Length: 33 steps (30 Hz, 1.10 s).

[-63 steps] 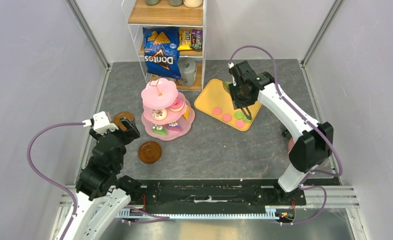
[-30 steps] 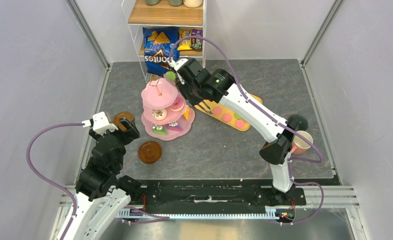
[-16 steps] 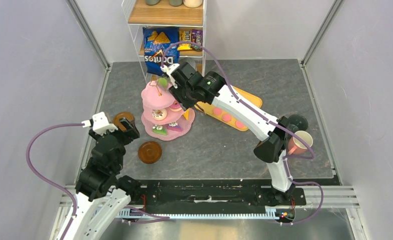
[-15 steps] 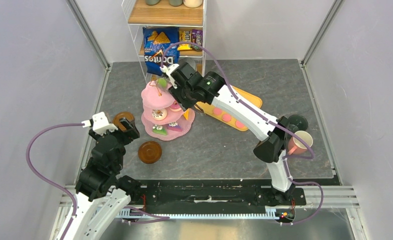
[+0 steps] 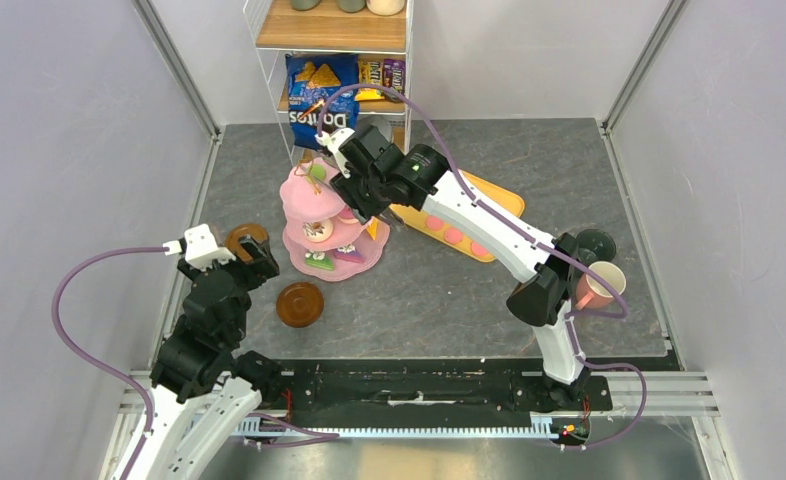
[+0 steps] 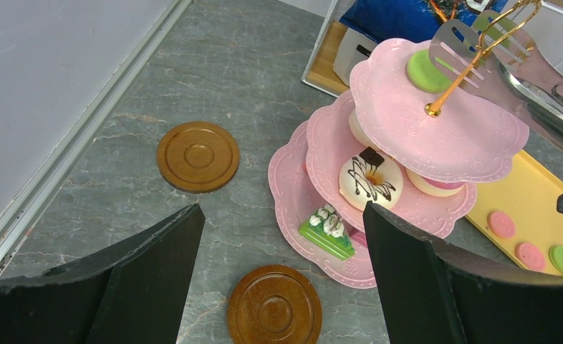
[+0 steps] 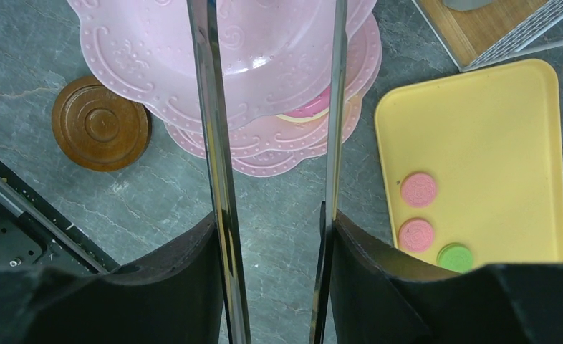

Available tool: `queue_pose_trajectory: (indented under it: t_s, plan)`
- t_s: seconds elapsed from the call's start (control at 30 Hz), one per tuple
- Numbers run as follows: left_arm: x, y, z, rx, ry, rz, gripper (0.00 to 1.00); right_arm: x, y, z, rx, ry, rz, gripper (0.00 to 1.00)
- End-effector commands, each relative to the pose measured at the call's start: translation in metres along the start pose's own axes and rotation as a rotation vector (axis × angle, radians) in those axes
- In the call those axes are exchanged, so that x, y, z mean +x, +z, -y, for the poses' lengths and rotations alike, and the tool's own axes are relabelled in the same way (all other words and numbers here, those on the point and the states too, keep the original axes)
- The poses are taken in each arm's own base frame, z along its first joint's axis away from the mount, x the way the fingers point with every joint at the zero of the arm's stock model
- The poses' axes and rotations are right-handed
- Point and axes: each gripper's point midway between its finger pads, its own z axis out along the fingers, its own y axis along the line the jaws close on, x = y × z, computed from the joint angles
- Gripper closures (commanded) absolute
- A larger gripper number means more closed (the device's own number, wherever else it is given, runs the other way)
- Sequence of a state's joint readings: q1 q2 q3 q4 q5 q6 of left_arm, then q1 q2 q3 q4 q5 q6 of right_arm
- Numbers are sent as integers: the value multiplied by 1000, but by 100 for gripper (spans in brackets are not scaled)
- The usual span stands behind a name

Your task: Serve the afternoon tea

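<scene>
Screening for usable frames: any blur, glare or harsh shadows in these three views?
Top external: even light, soft shadows, sharp. Left wrist: the left gripper looms dark and underexposed, the stand crisp. Right wrist: the tongs are mirror-bright, streaked with reflections; the tray sharp.

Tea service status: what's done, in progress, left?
Done: a cake slice and donut sit on the pink stand's lower tiers. In hand: right gripper holds the tongs over a green macaron on the top tier. To do: macarons on the yellow tray; saucers bare, mugs beside the right arm.
</scene>
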<state>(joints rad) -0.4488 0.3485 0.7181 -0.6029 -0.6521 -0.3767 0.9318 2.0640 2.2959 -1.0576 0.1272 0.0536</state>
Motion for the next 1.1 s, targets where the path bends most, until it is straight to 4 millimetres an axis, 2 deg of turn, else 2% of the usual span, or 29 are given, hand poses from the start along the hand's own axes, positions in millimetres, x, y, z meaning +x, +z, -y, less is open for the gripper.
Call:
queue_pose_trajectory:
  t_s: [0.0,0.17,0.3,0.63,0.8,0.93,1.07]
  plan:
    - [-8,0,1,-2,-48,32,10,-18,-8,-4,-20,-16,71,44]
    - [-8,0,1,-4,-48,33,10,-16,-10,-1,0,-18,69,43]
    - [-7,1,1,-5,-46,30,10,-15,-18,10,51,-14,78,43]
    - [-6,1,1,-3,-43,27,10,-9,-57,55,183,67,121,43]
    - [-6,1,1,-4,-43,26,10,-2,-78,68,176,121,159,43]
    - [-6,2,1,-5,-42,25,10,15,-88,85,198,174,144,43]
    - [-6,2,2,-4,-41,24,10,54,-85,110,230,276,73,43]
